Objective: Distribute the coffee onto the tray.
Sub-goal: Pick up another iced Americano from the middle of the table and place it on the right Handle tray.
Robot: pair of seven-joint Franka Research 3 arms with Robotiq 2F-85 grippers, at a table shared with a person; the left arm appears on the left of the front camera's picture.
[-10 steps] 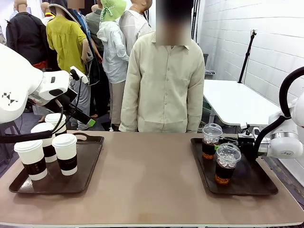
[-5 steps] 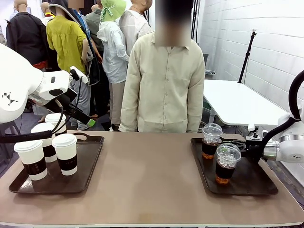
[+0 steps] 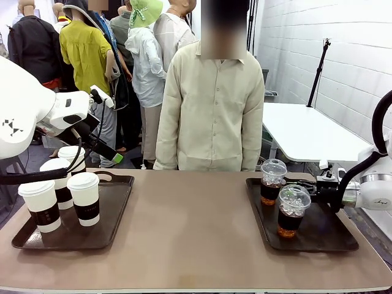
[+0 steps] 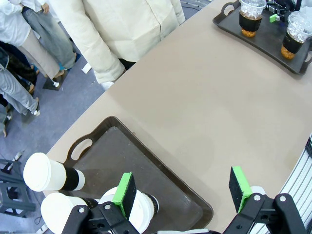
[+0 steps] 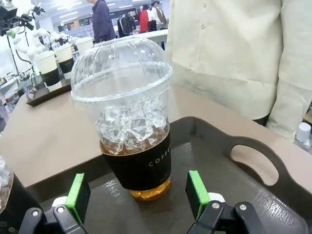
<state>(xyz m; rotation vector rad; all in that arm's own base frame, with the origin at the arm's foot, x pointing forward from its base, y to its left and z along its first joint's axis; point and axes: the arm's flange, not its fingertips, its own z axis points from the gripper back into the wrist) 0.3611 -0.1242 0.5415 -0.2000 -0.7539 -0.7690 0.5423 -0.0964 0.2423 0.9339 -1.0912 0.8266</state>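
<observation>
Right end effector (image 5: 138,197): wide open, holding nothing; green pads either side of the far iced cup (image 5: 127,117), short of its dark sleeve, not touching.
Left end effector (image 4: 183,190): wide open, empty; hanging above the near edge of the left tray (image 4: 161,183), one paper cup (image 4: 139,207) just under the pad at 9 o'clock.
Iced cups: both upright on the right tray (image 3: 324,242); far one (image 3: 272,182) at 11 o'clock of the near one (image 3: 294,210), close together, whether touching cannot be told.
Paper cups: four (image 3: 84,198) clustered at the 9 o'clock side of the left tray, 3 o'clock half bare.
Step in hand, as judged: backing away from the far iced cup, gripper open.
Doing it well: retreat until the pads sit fully clear of the cup; keep the cup centred between the pads while backing out.
Squeeze: light; thin plastic likely to buckle and pop the lid.
Lift: straight up, cup kept vertical, clear of the neighbouring iced cup and the tray handle (image 5: 253,163).
Risk: liquid and ice sloshing on a fast move; slow travel advised.
Person (image 3: 211,110): standing at 12 o'clock behind the bench (image 3: 190,239), hands not over it.
</observation>
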